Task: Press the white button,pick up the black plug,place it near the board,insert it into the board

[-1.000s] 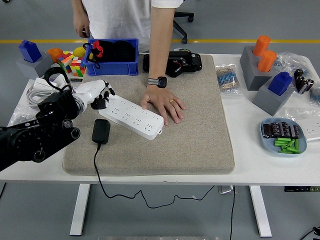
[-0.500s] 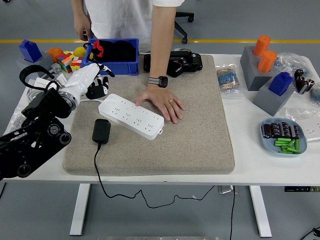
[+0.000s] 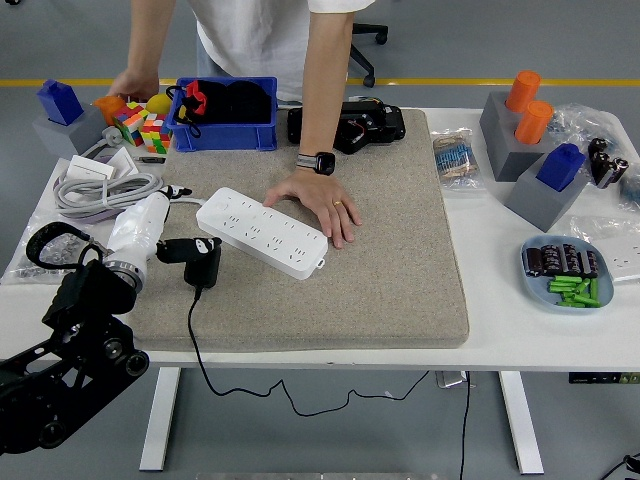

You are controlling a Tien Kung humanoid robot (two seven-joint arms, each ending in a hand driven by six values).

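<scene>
The white table (image 3: 500, 340) carries a large grey felt mat (image 3: 390, 260), and I describe every place from this mat. Behind the far edge of the mat stands a person (image 3: 265, 35) in a white shirt; the person's hand (image 3: 318, 203), with a watch on the wrist, lies flat on the middle of the mat and touches the right part of the white board (image 3: 262, 231). This board, a long power strip, lies diagonally on the left half of the mat. The other hand of the person reaches to the coloured cubes (image 3: 140, 128) beyond the far left corner of the mat. The robot's left arm (image 3: 70, 340) comes in over the near left corner of the mat. The left hand (image 3: 165, 237) is over the left edge of the mat, with its dark fingers (image 3: 196, 246) at the top of the black plug (image 3: 203, 264); I cannot tell if they grip it. The plug lies on the mat just beside the near side of the board, and its black cable (image 3: 200, 350) runs over the near edge of the mat. A blue bin (image 3: 225, 135) stands on the far left part of the mat.
</scene>
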